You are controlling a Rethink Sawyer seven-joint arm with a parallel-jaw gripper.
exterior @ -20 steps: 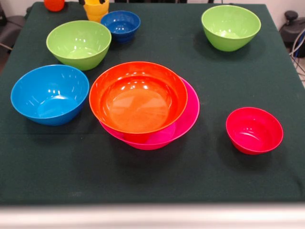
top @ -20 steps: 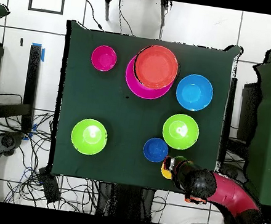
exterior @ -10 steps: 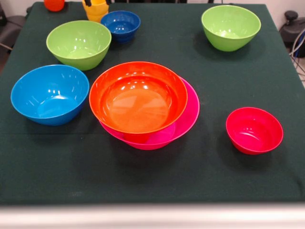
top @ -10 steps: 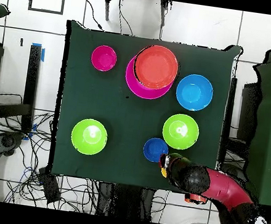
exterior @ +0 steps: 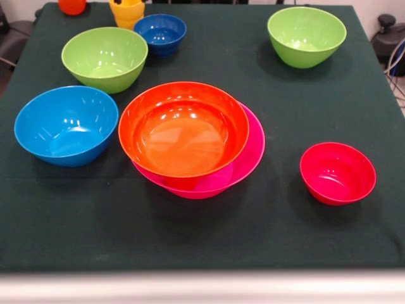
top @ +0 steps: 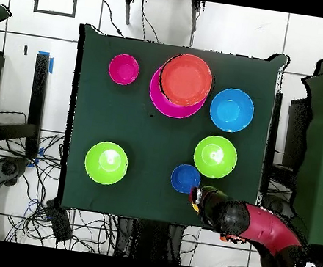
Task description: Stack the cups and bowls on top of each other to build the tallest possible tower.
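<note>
An orange bowl (exterior: 183, 130) rests inside the wide pink bowl (exterior: 250, 158) at the table's middle, and a darker red patch shows beneath it. Around them stand a light blue bowl (exterior: 66, 123), two lime green bowls (exterior: 104, 57) (exterior: 307, 35), a small dark blue bowl (exterior: 160, 30) and a small red bowl (exterior: 337, 172). A yellow cup (exterior: 126, 11) stands at the far edge beside the dark blue bowl. My gripper (top: 200, 197) hangs over that cup and hides most of it from above. Only a dark bit of the gripper (exterior: 118, 2) shows in the front view.
An orange rounded thing (exterior: 71, 5) sits at the far left corner, cut off by the picture's edge. The dark green cloth (exterior: 202, 240) covers the table. In the overhead view my red arm (top: 266, 227) reaches in over the table's edge (top: 244, 226) near the cup.
In the overhead view my gripper has shifted a little left, towards the small dark blue bowl. The yellow cup and all the bowls stay where they were.
</note>
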